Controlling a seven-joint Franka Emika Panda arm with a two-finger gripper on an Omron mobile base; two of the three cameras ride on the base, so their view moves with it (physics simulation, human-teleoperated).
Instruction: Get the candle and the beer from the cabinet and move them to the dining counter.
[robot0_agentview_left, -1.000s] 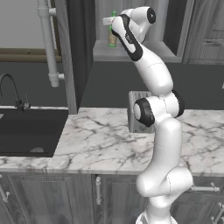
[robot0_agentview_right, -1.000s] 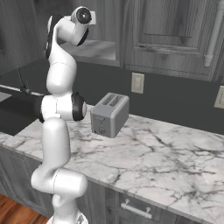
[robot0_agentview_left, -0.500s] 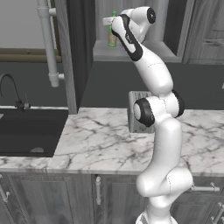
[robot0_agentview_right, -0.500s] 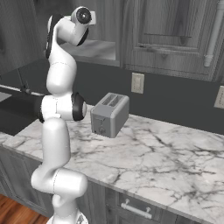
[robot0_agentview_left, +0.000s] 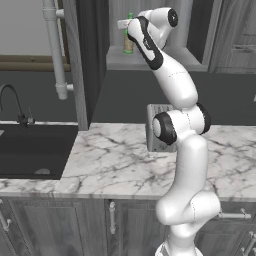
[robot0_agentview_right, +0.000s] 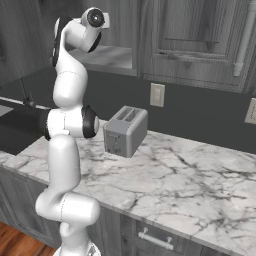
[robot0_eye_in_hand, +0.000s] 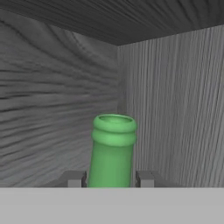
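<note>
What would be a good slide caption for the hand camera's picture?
Inside the grey wooden cabinet, the gripper holds the green beer bottle by its neck.

Two base cameras look forward and down from behind, sharing the marble worktop (robot0_agentview_left: 120, 160) and toaster (robot0_agentview_right: 125, 131). The hand camera sits close inside the cabinet (robot0_eye_in_hand: 57, 87).

The bottle (robot0_agentview_left: 128, 40) stands inside the open cabinet (robot0_agentview_left: 155, 60) above the worktop (robot0_agentview_left: 115, 165), between the fingers (robot0_eye_in_hand: 145, 178) of the tool (robot0_eye_in_hand: 110, 178). On the worktop, a toaster (robot0_agentview_right: 125, 131) sits near the back edge; a sink (robot0_agentview_left: 30, 152) lies at the left end.
</note>
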